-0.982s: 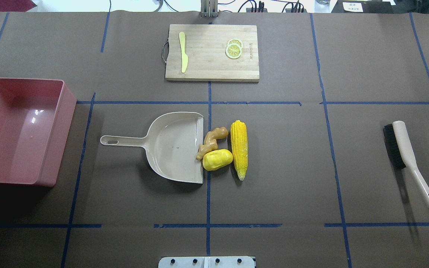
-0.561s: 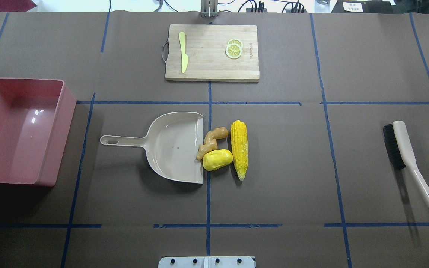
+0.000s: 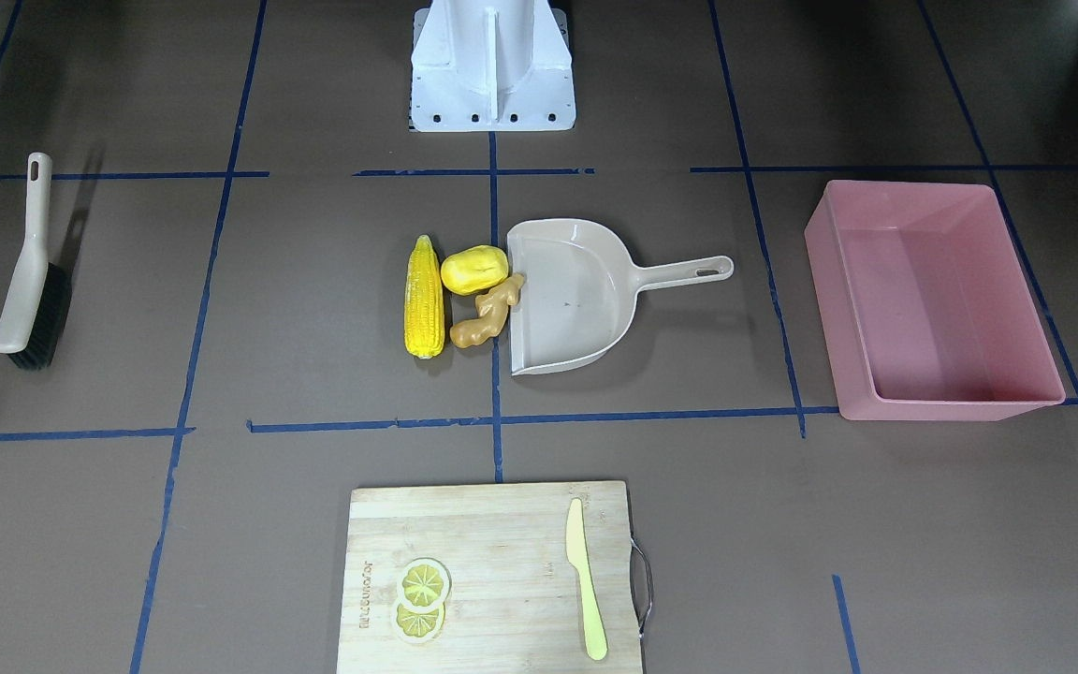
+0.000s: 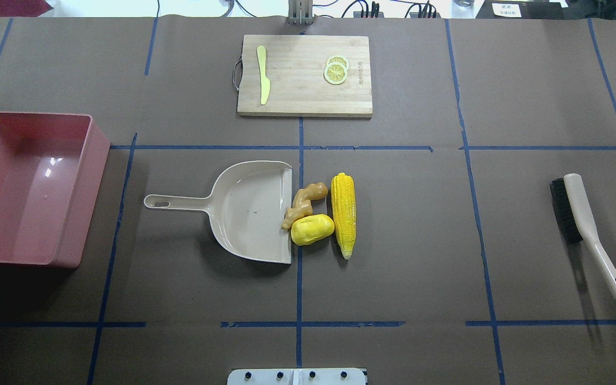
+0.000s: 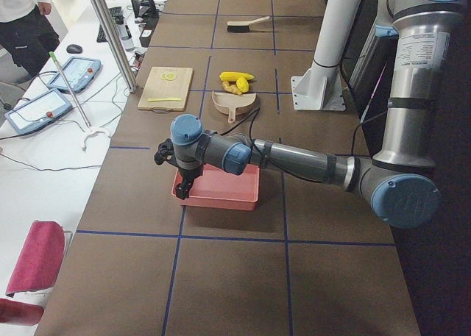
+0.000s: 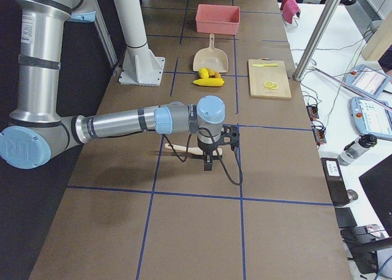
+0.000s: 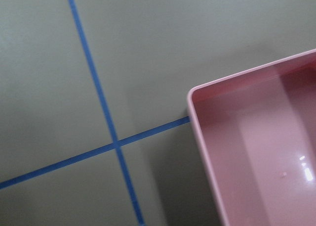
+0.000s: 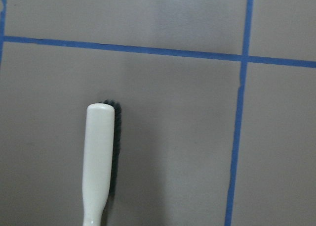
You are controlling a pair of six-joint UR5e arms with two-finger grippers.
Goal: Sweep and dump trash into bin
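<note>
The corn cob, the yellow potato lump and the tan ginger root lie together on the table against the open mouth of the beige dustpan. The pink bin stands at the far left. A beige brush with black bristles lies at the far right. My left gripper hangs over the bin's corner. My right gripper hangs over the brush. Both grippers show only in the side views, and both are open.
A wooden cutting board lies at the far middle with a pale yellow-green knife and lemon slices on it. Blue tape lines cross the brown table cover. The robot's base plate is at the near edge.
</note>
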